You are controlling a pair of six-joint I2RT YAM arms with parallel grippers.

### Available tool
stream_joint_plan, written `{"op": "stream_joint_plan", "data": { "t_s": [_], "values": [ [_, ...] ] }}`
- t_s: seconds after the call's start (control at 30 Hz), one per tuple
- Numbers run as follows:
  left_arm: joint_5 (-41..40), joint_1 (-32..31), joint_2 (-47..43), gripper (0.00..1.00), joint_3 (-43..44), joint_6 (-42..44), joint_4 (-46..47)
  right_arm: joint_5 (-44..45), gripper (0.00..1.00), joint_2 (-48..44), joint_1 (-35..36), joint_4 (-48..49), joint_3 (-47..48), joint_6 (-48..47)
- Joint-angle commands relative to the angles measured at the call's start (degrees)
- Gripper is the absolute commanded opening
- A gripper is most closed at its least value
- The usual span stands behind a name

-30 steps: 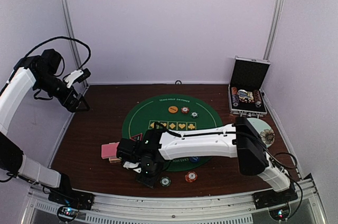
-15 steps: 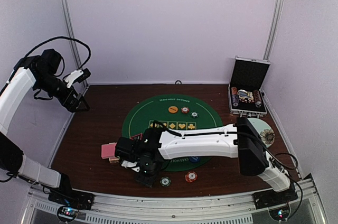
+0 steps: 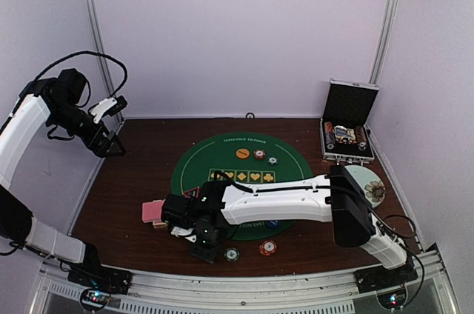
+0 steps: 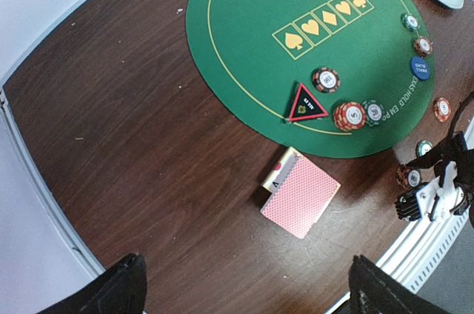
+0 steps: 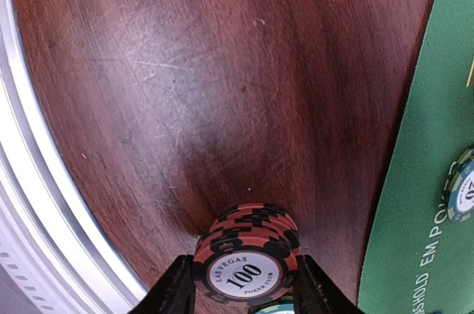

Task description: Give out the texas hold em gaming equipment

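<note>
At the middle of the brown table [image 3: 126,181] a round green mat [image 3: 229,158] is spread. An open case [image 3: 346,132] and a floral plate [image 3: 368,181] are set far right, close together. A pink-backed card deck [image 4: 300,195] is laid just off the mat's left rim. A red-and-black chip stack [image 5: 246,255] is between the right gripper's closing fingers over bare wood, between the mat's edge and the near metal rail [image 5: 44,203], with a green chip [image 3: 232,254] just beside it. The left gripper [image 4: 248,288] is held wide apart, raised far left.
</note>
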Motion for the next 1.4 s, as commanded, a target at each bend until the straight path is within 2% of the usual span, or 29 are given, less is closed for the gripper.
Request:
{"op": "stream_joint_plan", "data": {
  "t_s": [0.0, 0.23, 0.67, 0.9, 1.07, 1.2, 1.37],
  "values": [
    [0.13, 0.42, -0.92, 0.98, 0.29, 0.59, 1.17, 1.09, 0.45, 0.43, 0.37, -0.56, 0.63, -0.16],
    [0.06, 0.42, -0.98, 0.98, 0.37, 0.51, 1.1, 3.76, 0.38, -1.56, 0.27, -1.05, 1.18, -0.38],
    [0.03, 0.42, -0.71, 0.98, 0.97, 0.39, 1.0, 4.82, 0.38, -6.72, -1.64, -4.22, 3.95, -1.24],
    [-0.2, 0.42, -0.53, 0.98, 1.15, 0.4, 0.94, 8.97, 0.38, -9.16, -8.45, -5.31, 4.2, -0.46],
    [-0.35, 0.42, -0.58, 0.98, 1.04, 0.52, 0.91, 12.42, 0.38, -8.03, -17.2, -5.31, 5.02, 1.23],
    [-0.41, 0.42, -0.28, 0.98, 1.23, 0.66, 0.96, 13.98, 0.38, -4.84, -22.21, -3.94, 7.77, 1.43],
    [0.01, 0.42, 0.37, 0.98, 1.81, 0.82, 0.93, 14.32, 0.38, 3.06, -26.11, -4.29, 16.22, 1.03]
  ]
}}
